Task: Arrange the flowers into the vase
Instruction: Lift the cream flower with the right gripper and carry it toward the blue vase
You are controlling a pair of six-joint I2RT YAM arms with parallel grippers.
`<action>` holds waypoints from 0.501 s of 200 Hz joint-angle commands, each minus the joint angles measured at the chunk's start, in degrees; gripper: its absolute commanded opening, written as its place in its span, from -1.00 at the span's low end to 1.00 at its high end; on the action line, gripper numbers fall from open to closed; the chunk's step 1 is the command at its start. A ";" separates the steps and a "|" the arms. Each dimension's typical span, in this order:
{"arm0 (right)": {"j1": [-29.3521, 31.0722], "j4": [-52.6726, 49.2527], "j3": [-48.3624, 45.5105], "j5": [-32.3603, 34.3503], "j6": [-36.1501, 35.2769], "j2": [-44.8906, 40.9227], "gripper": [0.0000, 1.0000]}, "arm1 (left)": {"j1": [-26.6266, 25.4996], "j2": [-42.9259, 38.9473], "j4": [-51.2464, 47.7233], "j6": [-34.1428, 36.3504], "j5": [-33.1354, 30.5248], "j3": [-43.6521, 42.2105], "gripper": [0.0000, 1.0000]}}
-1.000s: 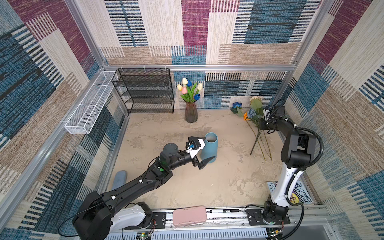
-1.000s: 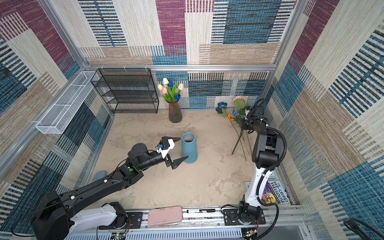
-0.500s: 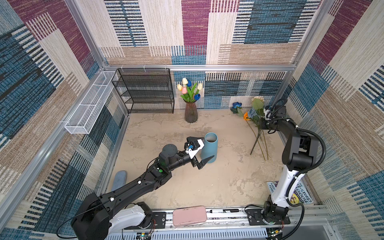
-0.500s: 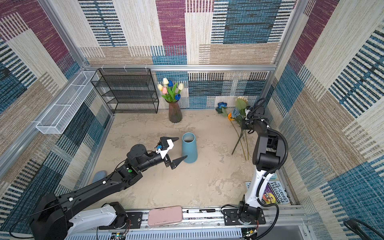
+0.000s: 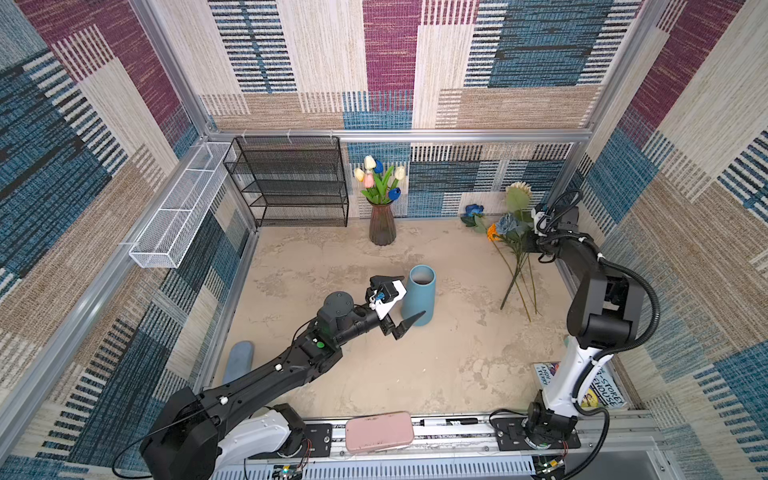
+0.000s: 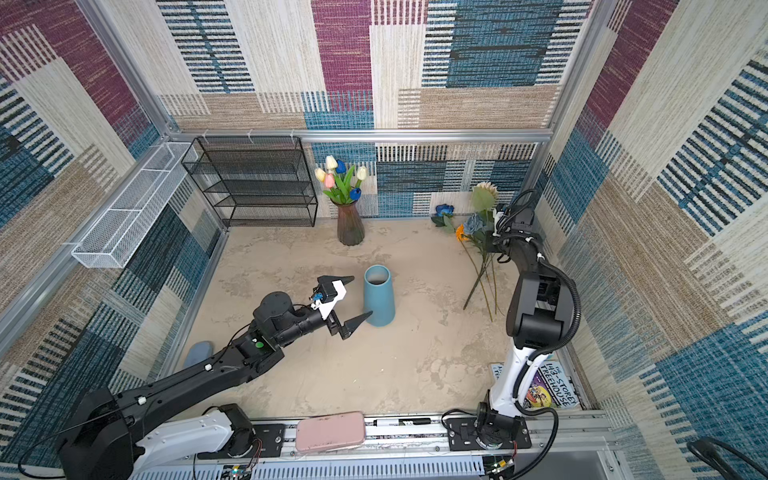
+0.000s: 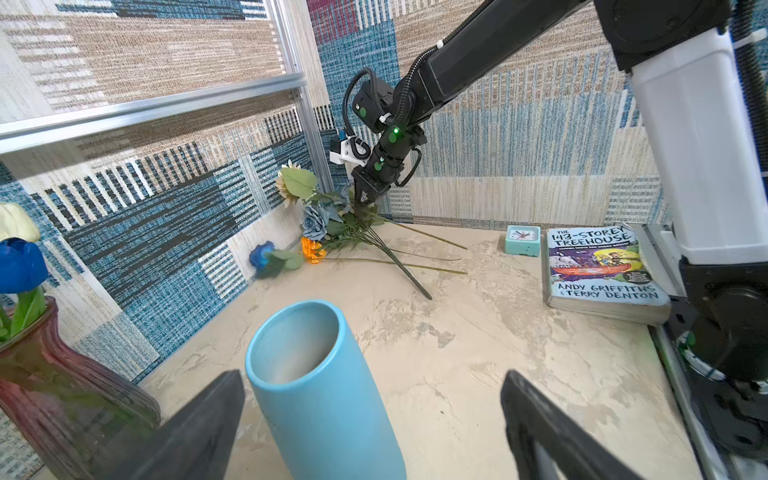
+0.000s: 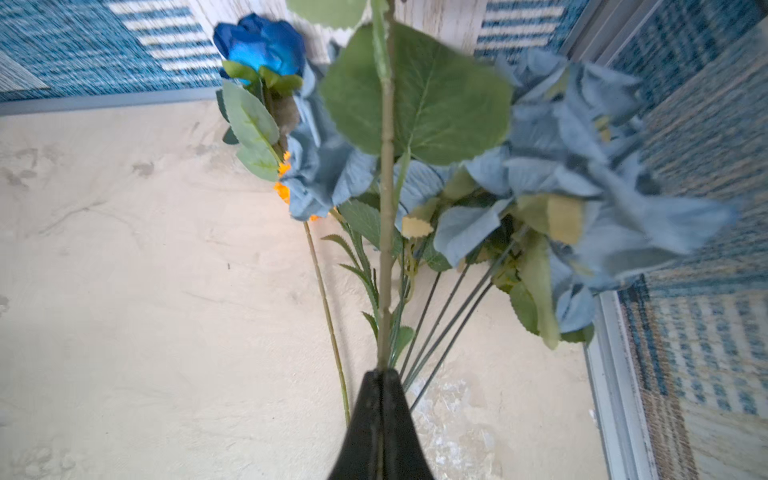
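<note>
The mottled beige tabletop (image 5: 457,365) carries a blue vase (image 5: 419,297), upright near its middle. Behind that vase, at the back wall, stands a dark red glass vase (image 5: 382,224) of tulips (image 5: 376,176); behind and left of it, a black wire rack (image 5: 291,183) fills the corner. Behind and right of it, loose flowers (image 5: 513,232) lie with stems fanned on the surface, a cream sunflower (image 5: 518,192) tilted up among them and a blue rose (image 5: 473,211) by the wall. In front and right of it lie a book (image 7: 602,270) and a small teal clock (image 7: 523,240); in front and left, a blue-grey oval pad (image 5: 239,359).
</note>
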 commanded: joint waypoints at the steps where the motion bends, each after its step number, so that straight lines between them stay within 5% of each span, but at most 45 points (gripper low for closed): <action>1: -0.02 1.51 0.50 -0.50 0.81 -1.65 -1.00 | -0.02 -0.25 4.41 0.85 -1.16 -0.46 0.98; 36: -0.02 1.20 1.17 -2.06 1.66 -5.13 -1.00 | -0.04 -1.63 5.17 0.79 -1.63 -0.97 0.98; 100: 1.61 12.72 -6.04 -21.41 12.08 -23.27 -1.00 | -0.01 -1.75 12.59 0.33 -6.91 -4.32 0.98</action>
